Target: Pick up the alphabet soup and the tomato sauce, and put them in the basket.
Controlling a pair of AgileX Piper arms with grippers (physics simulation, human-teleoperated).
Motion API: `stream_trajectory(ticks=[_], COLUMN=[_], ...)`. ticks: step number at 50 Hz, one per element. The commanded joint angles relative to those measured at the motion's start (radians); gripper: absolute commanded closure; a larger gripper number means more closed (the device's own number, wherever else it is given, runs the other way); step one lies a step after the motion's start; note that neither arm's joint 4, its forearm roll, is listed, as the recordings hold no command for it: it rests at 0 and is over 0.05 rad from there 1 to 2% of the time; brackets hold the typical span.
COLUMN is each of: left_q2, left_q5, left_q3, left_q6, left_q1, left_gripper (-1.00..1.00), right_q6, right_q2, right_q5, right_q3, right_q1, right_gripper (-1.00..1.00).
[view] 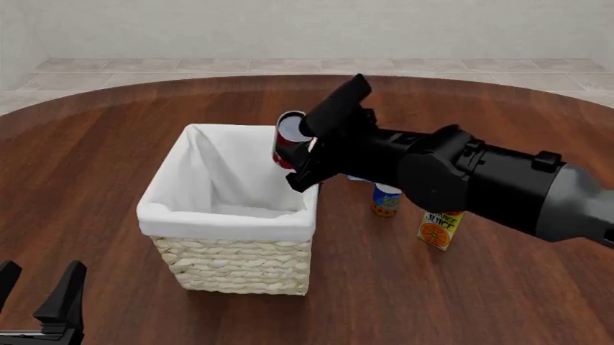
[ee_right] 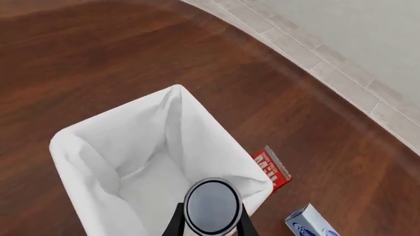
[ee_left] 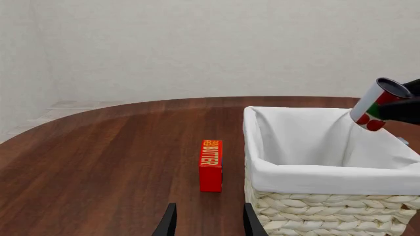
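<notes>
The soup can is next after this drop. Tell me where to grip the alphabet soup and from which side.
Grip the alphabet soup around its round side wall, just under the pale top, coming straight down from above. It stands upright on the table, and the orange juice carton stands close beside it, so a sideways approach looks crowded. The right gripper must first release the tomato sauce over the basket.

The right arm (view: 479,176) was matte black throughout, built of rounded, bulky segments joined by cylindrical housings, with a greyer sheen on the section nearest the frame edge. Its end effector (view: 305,154) ended in a blocky black head. The left end effector (view: 39,295) showed two slim, flat black fingers.
</notes>
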Motion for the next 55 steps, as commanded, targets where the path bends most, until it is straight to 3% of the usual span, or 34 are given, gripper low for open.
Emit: stream_trajectory(ticks=[1,55], left_q2=[0.0,0.0], left_q5=[0.0,0.0], left_q3=[0.0,0.0], left_q6=[0.0,0.0], left_q1=[0.0,0.0], left_gripper=[-1.0,-1.0], right_q6=[0.015,0.001], right_q2=[0.019,0.109], right_q5=[-0.008,-0.009], right_q3=[-0.013,-0.037], right_q1=[0.019,0.112], right_gripper=[1.0,1.0])
